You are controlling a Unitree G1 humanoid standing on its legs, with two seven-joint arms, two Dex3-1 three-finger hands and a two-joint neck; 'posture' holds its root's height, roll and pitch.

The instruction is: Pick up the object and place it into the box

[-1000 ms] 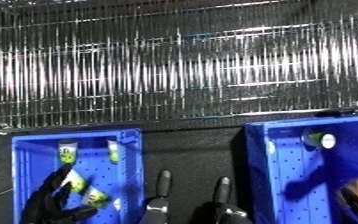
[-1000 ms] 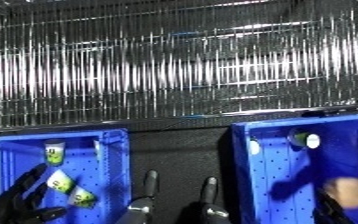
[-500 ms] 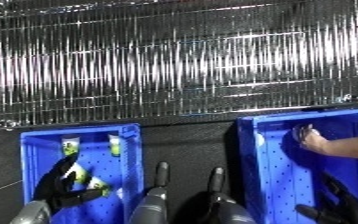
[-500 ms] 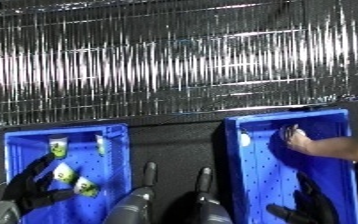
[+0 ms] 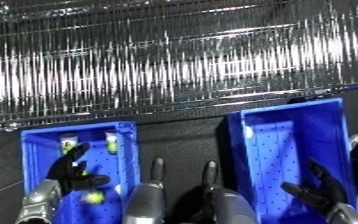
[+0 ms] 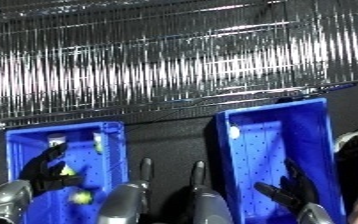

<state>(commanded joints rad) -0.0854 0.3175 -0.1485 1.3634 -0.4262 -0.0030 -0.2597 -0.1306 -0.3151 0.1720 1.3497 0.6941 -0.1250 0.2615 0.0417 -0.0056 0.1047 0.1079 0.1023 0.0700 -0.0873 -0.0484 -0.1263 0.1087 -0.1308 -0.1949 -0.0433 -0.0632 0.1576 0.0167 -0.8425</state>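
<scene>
The fingers point(image 5: 76, 152) of the black left hand point(image 5: 71, 172) are spread and only slightly curled, reaching down into the blue plastic bin at the lower left of the frame point(image 5: 33, 145), and as far as I can see they grasp nothing: the small yellow-green objects lie apart from them, one near the thumb at the bin's lower middle point(image 5: 94, 198) and two more up by its far wall point(image 5: 67, 146). Half a second ago a person's hand lay inside the perforated blue plastic bin at the lower right of the frame point(image 5: 331, 135); it has now gone from there, so I judge that bin free to receive an object. The black right hand point(image 5: 322, 190) hovers low over that bin, fingers relaxed and empty. Between the bins, on the dark worktop point(image 5: 180, 137), two grey rounded parts of the robot point(image 5: 149, 200) show. Across the top runs a shiny wire rack point(image 5: 175, 60).
</scene>
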